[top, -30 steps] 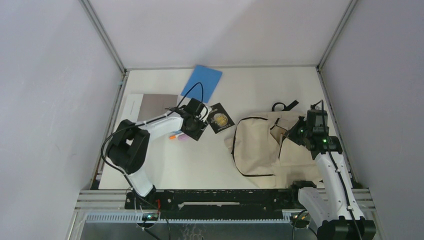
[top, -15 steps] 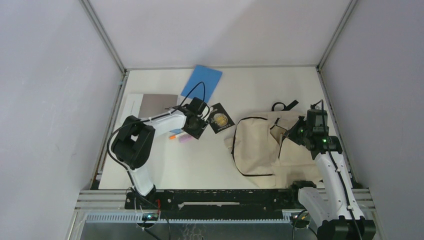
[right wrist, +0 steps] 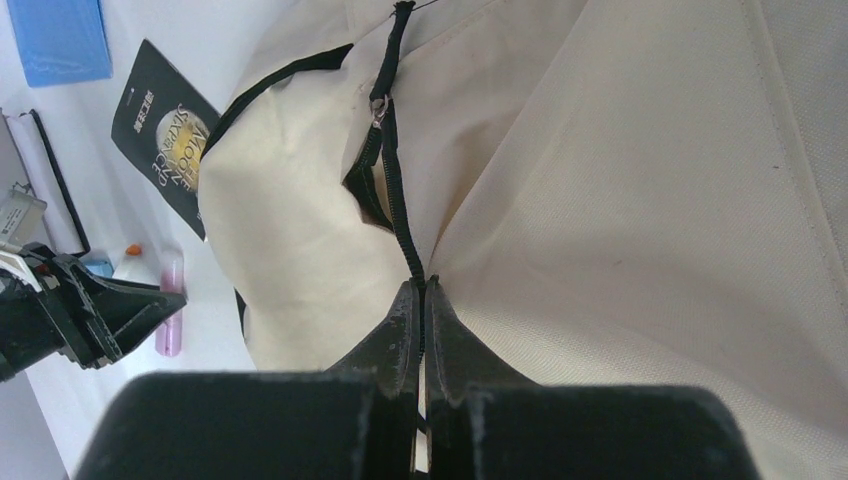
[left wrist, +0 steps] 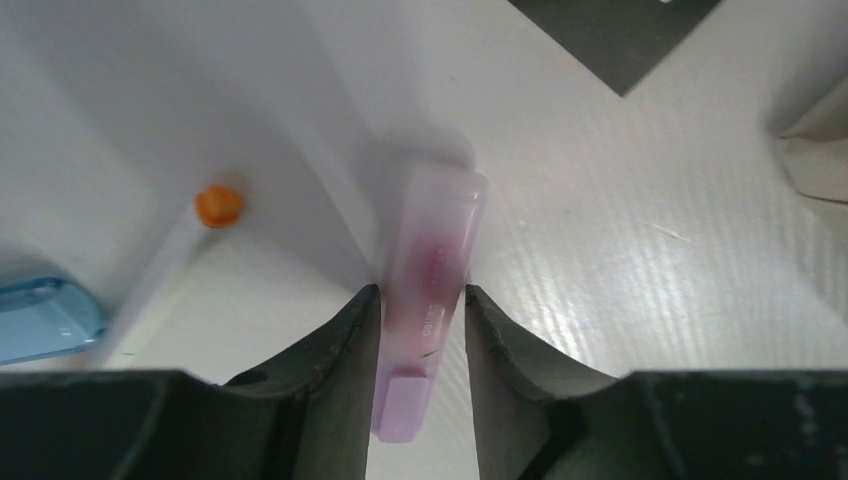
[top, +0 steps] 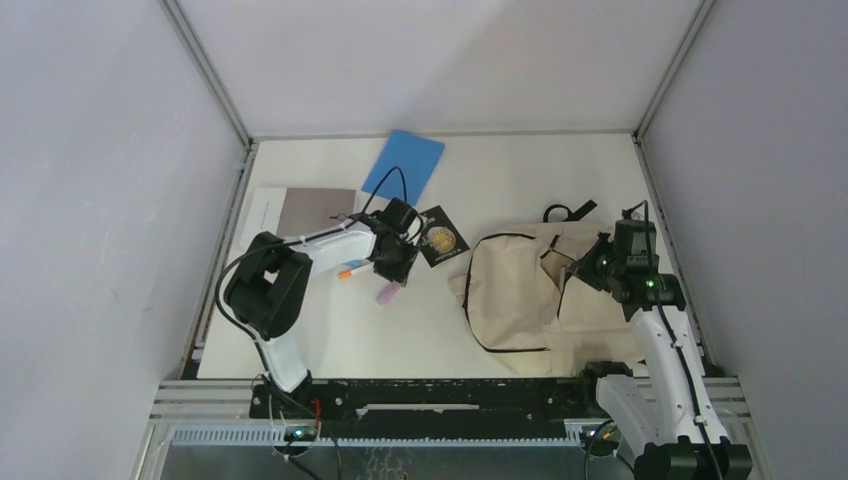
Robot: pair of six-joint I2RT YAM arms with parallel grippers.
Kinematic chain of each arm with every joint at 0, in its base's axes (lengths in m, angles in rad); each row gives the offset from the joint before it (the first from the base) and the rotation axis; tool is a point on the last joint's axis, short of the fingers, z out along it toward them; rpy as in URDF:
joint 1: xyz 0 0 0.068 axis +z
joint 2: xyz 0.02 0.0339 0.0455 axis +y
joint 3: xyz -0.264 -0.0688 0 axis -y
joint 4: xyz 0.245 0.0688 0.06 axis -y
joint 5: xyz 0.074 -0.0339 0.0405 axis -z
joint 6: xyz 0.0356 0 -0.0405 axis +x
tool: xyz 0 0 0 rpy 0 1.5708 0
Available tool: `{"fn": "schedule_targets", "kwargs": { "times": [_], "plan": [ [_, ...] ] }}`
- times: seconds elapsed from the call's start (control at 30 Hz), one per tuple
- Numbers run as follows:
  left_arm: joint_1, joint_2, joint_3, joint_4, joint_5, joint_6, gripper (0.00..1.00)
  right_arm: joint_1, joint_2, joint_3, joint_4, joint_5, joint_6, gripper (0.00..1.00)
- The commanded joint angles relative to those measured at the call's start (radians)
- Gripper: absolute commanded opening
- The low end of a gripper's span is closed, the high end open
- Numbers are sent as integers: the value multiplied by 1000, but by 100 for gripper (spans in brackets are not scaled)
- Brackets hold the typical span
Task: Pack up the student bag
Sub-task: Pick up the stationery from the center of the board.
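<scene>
1. white tabletop (top: 520,170) held the student bag (top: 510,290), slumped flat.
2. right gripper (right wrist: 420,290) was pressed together, pinching the bag's black zipper (right wrist: 395,200).
3. left of the bag, left gripper (left wrist: 420,297) was closing on a pink tube (left wrist: 430,260).

The top camera sits high behind the near edge, looking down on the whole tabletop (top: 420,330). The left wrist camera hovers very close over a pink tube (left wrist: 430,265). The right wrist camera looks closely across the bag (right wrist: 650,200) toward that same tube.
</scene>
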Motion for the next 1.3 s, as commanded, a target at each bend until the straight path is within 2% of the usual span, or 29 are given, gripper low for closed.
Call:
{"fn": "schedule_targets", "kwargs": {
  "times": [0.0,0.1,0.23,0.3,0.4,0.53,0.63,0.8,0.9,1.03,1.27],
  "plan": [
    [-35,-9,17,-18,31,-130,40,3,-26,35,44,-10,2,0],
    [-45,14,29,-39,-7,-187,41,4,-39,35,41,-9,1,0],
    [-42,59,56,-46,45,-266,41,5,-55,35,26,-1,0,0],
    [-39,78,67,-45,84,-288,37,4,-62,35,16,3,0,0],
    [-37,70,80,-51,84,-296,24,4,-80,34,2,11,-1,0],
    [-36,13,104,-90,-29,-290,8,3,-93,34,-15,26,-6,0],
    [-36,-30,125,-125,-90,-272,5,3,-91,35,-17,27,-4,0],
    [-37,-114,158,-157,-80,-266,3,4,-80,34,-8,22,0,0],
    [-37,-155,179,-145,-29,-251,3,5,-73,34,-5,21,2,0],
    [-42,-169,226,-132,152,-260,2,6,-72,34,-3,25,1,0],
    [-126,-134,288,19,406,-386,2,7,-70,34,4,31,10,0]
  ]
}}
